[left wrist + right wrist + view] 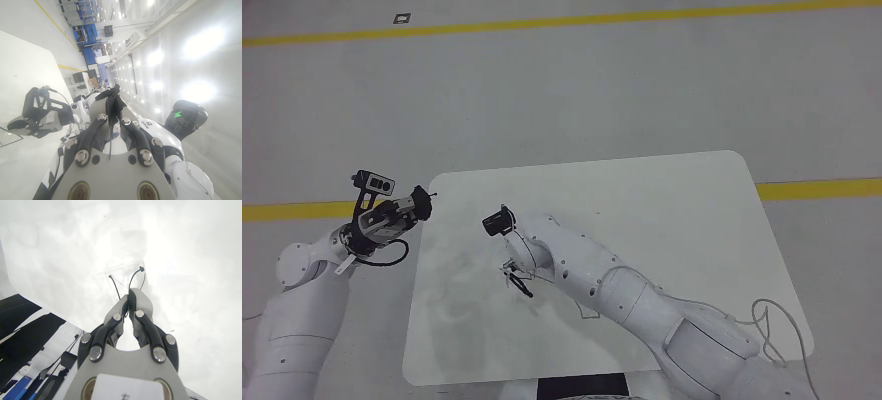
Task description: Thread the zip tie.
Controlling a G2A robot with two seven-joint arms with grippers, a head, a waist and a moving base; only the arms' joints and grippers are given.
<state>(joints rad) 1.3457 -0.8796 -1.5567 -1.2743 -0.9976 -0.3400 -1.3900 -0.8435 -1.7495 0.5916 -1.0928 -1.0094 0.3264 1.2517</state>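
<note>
**Right gripper has the tie, left sits off the edge**

We see the right gripper (128,294) clenched on the zip tie (133,278), low over the counter (672,220), left of its middle. Two black ends stick out beyond it, aimed down at the surface, and one carries the head (141,268). The left gripper (113,98) is clenched too, on a thin black strip (110,147) that runs back toward its palm. It is raised just off the counter's left edge, well apart from the right. We judge the ends must meet, tip to head. Around the counter lies grey floor (642,90) with yellow lines.
</note>
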